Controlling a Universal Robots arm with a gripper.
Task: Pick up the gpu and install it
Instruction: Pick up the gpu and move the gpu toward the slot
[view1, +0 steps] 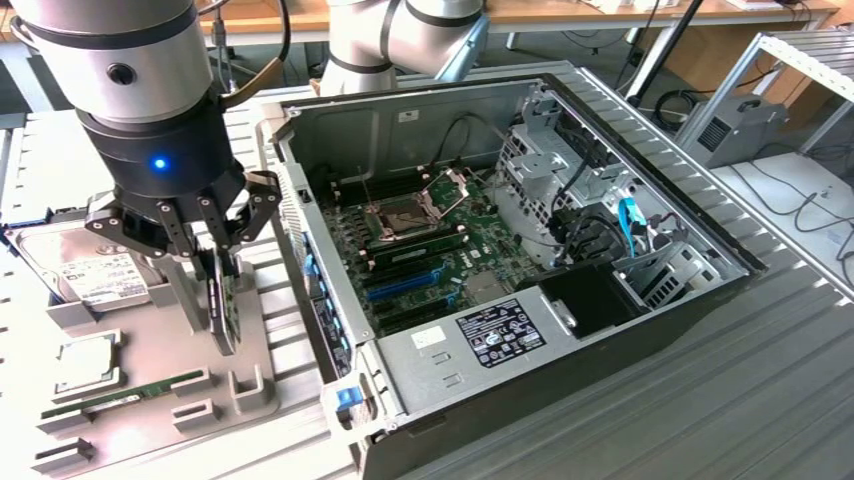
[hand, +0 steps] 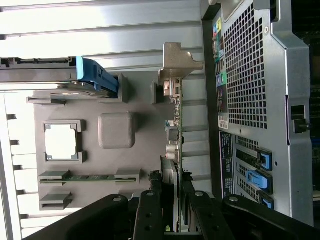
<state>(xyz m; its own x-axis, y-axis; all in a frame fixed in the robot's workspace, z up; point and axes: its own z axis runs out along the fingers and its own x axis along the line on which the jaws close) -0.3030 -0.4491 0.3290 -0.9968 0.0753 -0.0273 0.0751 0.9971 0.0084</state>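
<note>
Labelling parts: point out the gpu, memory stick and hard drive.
gpu (hand: 176, 134): wrist view, card edge, mid-length.
memory stick (hand: 92, 177): wrist view, green middle.
hard drive (view1: 96, 278): exterior view, white label.

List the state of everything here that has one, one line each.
gripper: shut on the gpu, a finger on each face.
gpu: upright on edge at the grey holder.
computer case: on its side, panel off, motherboard exposed.
hard drive: lying flat at the holder's end.
processor chip: flat in its holder pocket.
memory stick: flat in its holder slot.
</note>
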